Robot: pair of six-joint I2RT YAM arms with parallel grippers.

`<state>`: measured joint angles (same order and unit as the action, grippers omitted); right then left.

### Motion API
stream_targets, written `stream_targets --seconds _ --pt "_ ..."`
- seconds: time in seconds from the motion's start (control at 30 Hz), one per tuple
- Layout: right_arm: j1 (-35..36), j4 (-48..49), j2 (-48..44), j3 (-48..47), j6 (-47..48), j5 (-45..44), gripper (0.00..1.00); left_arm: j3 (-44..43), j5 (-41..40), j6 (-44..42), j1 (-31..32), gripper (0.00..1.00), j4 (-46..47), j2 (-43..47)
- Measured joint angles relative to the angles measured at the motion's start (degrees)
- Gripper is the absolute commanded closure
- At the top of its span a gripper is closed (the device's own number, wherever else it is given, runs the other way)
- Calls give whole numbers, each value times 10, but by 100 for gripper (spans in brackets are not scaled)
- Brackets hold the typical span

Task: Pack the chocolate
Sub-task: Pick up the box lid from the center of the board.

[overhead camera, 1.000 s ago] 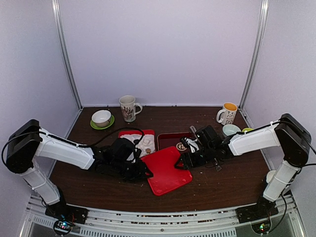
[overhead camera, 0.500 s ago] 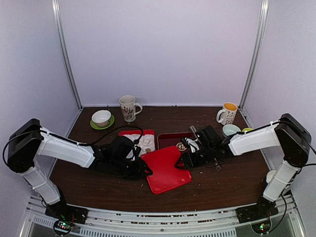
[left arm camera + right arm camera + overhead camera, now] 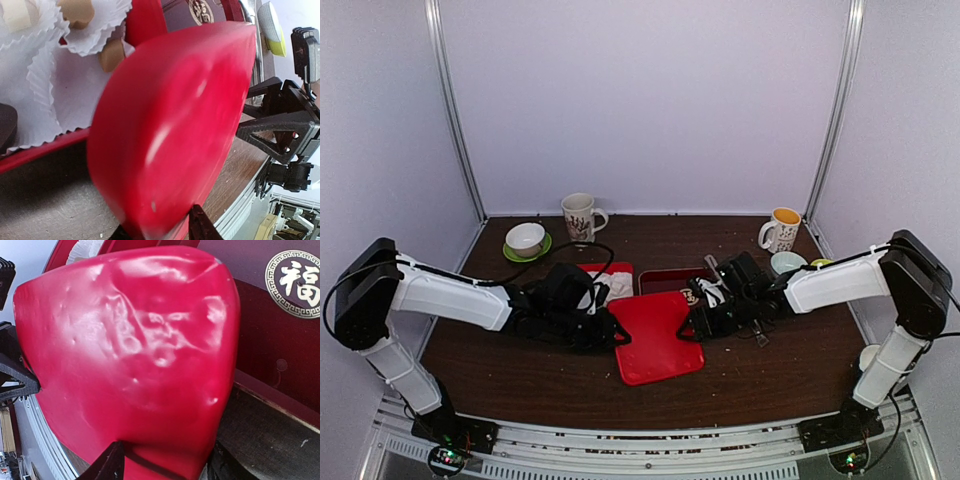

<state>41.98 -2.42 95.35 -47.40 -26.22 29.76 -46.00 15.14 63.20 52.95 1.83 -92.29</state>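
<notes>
Dark brown wooden table, pale lilac walls on 3 sides, metal corner posts, even light.

I'm running this from a robot test booth, a lab enclosure rather than a home. Plain pale wall panels set in aluminium posts box in a dark wooden counter. The left arm and right arm are bolted to a slotted metal rail along its near edge.

You reach in low from both sides; left gripper and right gripper face each other, each clamping the red lid.
</notes>
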Motion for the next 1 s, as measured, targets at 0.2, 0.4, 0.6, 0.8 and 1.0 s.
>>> stream_targets --seconds 0.2,0.4,0.6,0.8,1.0 --pt "-1 -5 -3 -2 -2 -2 46 -7 1 -16 -6 69 -10 0" --pt "-1 -6 -8 -5 -3 -2 47 -12 2 -29 -10 69 -22 9" --pt "-2 -13 -15 -20 -6 -5 47 -18 2 -40 -18 69 -33 22" --pt "-4 -19 -15 -40 -6 -14 47 -27 6 -55 -39 69 -42 29" --pt "-6 -31 -1 -83 -6 -16 46 -40 17 -79 -67 69 -66 42"
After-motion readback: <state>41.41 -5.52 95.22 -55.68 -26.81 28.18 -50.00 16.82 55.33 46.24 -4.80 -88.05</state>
